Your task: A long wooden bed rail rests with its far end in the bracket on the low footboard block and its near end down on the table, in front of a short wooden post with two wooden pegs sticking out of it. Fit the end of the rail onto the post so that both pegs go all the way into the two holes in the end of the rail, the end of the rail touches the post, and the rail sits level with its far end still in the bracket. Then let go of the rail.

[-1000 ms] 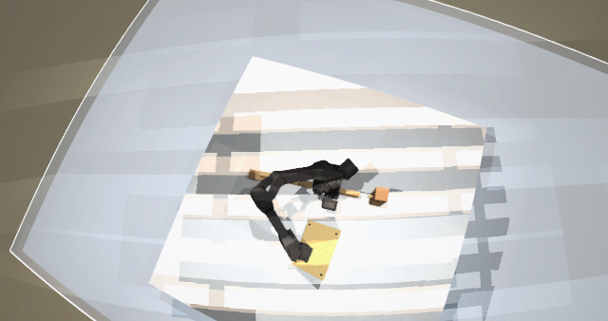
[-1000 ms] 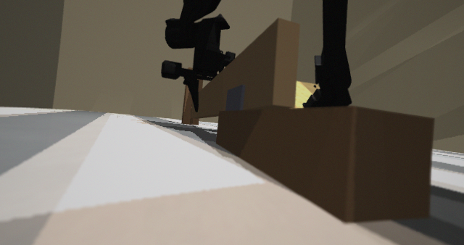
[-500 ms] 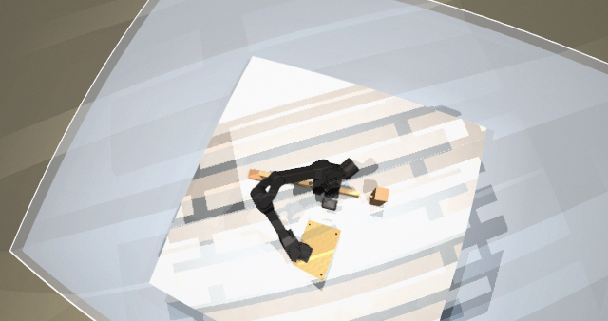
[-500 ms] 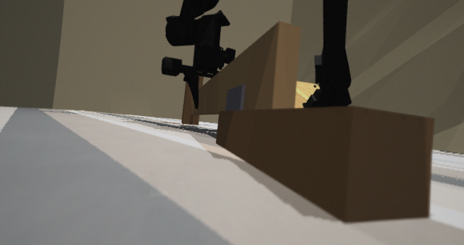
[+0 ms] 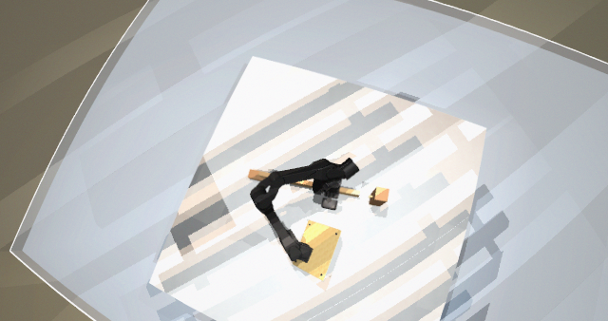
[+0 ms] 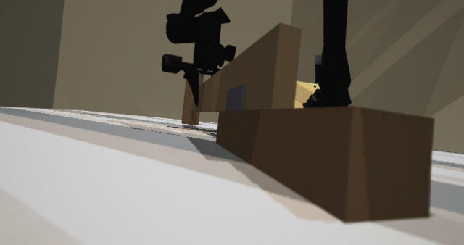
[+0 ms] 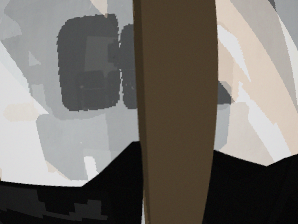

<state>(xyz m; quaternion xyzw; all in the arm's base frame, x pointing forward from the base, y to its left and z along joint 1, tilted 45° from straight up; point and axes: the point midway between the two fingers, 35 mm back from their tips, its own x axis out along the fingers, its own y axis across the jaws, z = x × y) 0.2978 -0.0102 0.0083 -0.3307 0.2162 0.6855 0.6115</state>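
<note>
The long wooden rail (image 5: 350, 192) (image 6: 254, 71) (image 7: 177, 75) is held on edge and looks about level. Its far end sits on the footboard block (image 6: 391, 158) beside the grey-blue bracket plate (image 6: 235, 97). My gripper (image 5: 327, 188) (image 6: 197, 103) (image 7: 157, 148) is shut on the rail, with a finger on each side, nearer the post end. The wooden post (image 5: 381, 196) (image 6: 187, 112) stands beyond the rail's near end. In the top view a small gap shows between rail end and post, with a thin peg in it. The holes are hidden.
The arm's base stands on a yellow wooden plate (image 5: 325, 245) (image 6: 304, 93) beside the rail. The arm arches over the rail's far part. The white table (image 5: 266, 84) carries strong striped shadows.
</note>
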